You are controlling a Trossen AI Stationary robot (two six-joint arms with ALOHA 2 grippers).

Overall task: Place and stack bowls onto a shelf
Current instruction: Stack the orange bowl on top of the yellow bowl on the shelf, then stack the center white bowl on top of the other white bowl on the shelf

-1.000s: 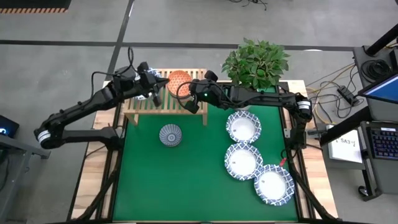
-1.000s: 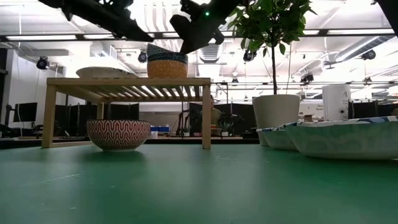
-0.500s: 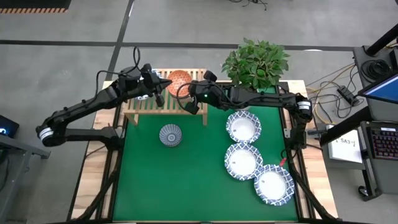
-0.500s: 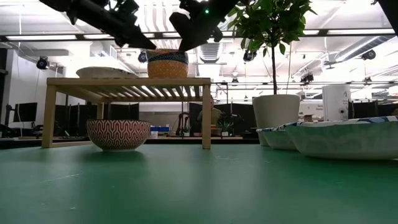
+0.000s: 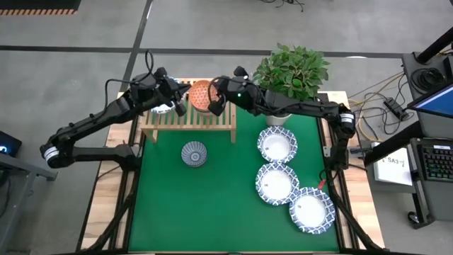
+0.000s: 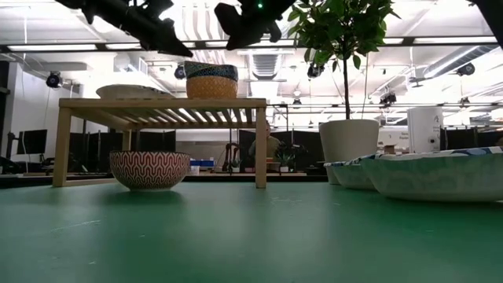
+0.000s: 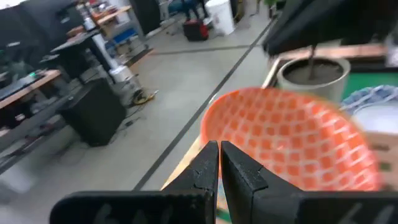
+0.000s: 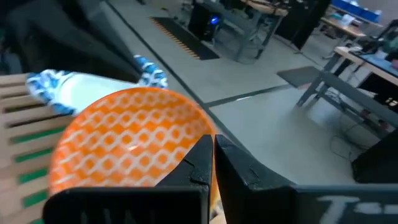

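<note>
My right gripper hangs over the shelf, fingers pressed together and holding nothing, just beside the orange-lined bowl stacked on the shelf's top. My left gripper, also shut and empty, hovers on that bowl's other side, so I judge I'm flanking the stack to square it. A wide blue-rimmed bowl sits on the slatted light wood too. In front of the shelf rests a deep glazed patterned bowl; three shallow white bowls wait off to its right-arm side, near the plant pot.
</note>
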